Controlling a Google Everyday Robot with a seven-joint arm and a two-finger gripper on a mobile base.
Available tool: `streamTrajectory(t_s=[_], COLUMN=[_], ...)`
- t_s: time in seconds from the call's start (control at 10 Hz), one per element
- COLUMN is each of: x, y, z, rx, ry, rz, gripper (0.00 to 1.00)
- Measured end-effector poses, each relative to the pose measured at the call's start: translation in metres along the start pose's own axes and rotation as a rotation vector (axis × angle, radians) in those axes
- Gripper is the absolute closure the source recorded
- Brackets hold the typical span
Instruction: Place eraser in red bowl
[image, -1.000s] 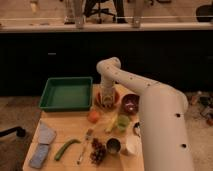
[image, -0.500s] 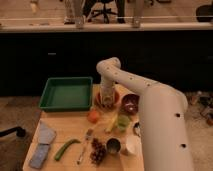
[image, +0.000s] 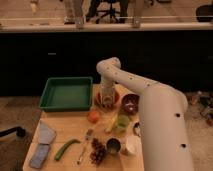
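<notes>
The red bowl (image: 115, 99) sits at the far side of the wooden table (image: 60, 131), right of the green tray. Only its orange-red rim shows around my arm. My gripper (image: 106, 98) hangs straight down over the bowl, at or just inside it. A pale shape shows at the gripper's end; I cannot tell whether it is the eraser or part of the gripper. No eraser shows apart from that.
A green tray (image: 66, 93) stands at the back left. A dark maroon bowl (image: 130, 103) sits right of the red bowl. In front lie an orange ball (image: 93, 116), a green cup (image: 123, 121), a fork (image: 84, 146), grapes (image: 98, 151), a metal cup (image: 114, 145) and a green vegetable (image: 66, 148).
</notes>
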Motion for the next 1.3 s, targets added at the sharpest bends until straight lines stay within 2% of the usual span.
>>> streamTrajectory(t_s=[0.1, 0.3, 0.5, 0.6, 1.3], x=[0.0, 0.0, 0.0, -0.0001, -0.0001], y=[0.0, 0.0, 0.0002, 0.0004, 0.0004], z=[0.0, 0.0, 0.0, 0.0, -0.0001], rx=[0.0, 0.0, 0.0, 0.0, 0.0], ry=[0.0, 0.0, 0.0, 0.0, 0.0], rz=[0.0, 0.0, 0.0, 0.001, 0.001], gripper=[0.62, 0.39, 0.23, 0.2, 0.2])
